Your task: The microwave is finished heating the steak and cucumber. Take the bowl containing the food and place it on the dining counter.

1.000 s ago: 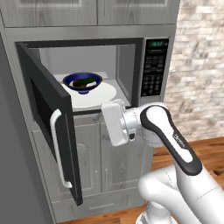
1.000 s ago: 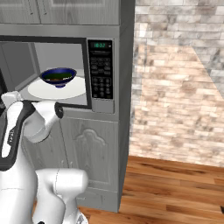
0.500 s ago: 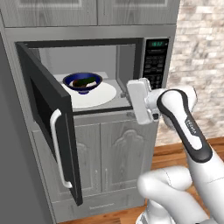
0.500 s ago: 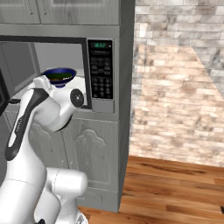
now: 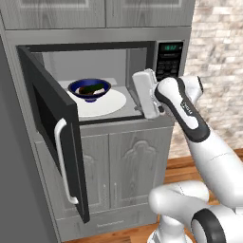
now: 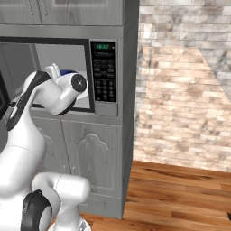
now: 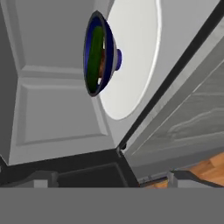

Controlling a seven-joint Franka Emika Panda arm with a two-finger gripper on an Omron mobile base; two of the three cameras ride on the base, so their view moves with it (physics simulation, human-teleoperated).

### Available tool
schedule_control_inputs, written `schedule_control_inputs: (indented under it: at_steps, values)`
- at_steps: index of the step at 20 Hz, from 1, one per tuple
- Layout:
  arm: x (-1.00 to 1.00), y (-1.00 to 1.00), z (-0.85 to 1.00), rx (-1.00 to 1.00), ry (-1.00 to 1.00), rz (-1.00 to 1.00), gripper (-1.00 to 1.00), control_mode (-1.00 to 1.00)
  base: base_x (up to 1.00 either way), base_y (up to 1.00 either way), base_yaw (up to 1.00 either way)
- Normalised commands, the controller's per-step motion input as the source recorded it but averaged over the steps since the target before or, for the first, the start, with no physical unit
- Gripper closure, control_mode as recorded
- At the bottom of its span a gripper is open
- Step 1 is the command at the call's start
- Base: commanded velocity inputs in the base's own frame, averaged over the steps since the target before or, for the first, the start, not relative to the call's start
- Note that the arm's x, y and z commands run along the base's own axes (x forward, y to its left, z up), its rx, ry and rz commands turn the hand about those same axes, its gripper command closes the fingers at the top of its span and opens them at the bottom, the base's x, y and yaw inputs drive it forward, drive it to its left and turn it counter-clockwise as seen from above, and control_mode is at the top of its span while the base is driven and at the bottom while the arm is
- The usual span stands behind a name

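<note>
Inside open microwave (image 5: 142,52), on white plate (image 5: 111,102): blue bowl (image 5: 89,88). Seen from hand, rolled sideways: cucumber (image 7: 94,52) and steak (image 7: 102,61) inside. At doorway, right of bowl: gripper (image 5: 144,95), jaws wide apart, empty.

The microwave (image 5: 95,90) is seen by the left base view from behind the arm on its left, looking forward and down into the open cavity at middle range, with the door at left of frame and the arm rising from the lower right. The same microwave (image 6: 85,76) is taken by the right base view from the other side, its button panel (image 6: 103,72) at centre. The bowl (image 7: 99,53) on the white plate (image 7: 131,57) is framed close and rolled sideways by the hand view.
</note>
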Motion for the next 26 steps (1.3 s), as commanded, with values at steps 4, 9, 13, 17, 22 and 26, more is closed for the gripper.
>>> schedule_control_inputs:
  at_steps: [4,9,13,17,22,26]
  values:
    - [0.75,0.09,-0.02,0.0,0.01,-0.03,-1.0,-1.0,0.0,0.0,0.0]
    - [0.96,0.16,-0.18,0.0,0.0,-0.08,-1.0,-1.0,0.0,0.0,0.0]
    - [0.96,0.15,-0.39,-0.03,0.05,-0.07,-1.0,-1.0,0.0,0.0,0.0]
    - [0.88,0.21,-0.31,-0.04,0.05,-0.05,-1.0,-1.0,0.0,0.0,0.0]
    - [0.69,0.27,-0.08,-0.01,0.01,-0.03,-1.0,-1.0,0.0,0.0,0.0]
    - [0.42,0.29,-0.14,-0.01,0.02,0.0,-1.0,-1.0,0.0,0.0,0.0]
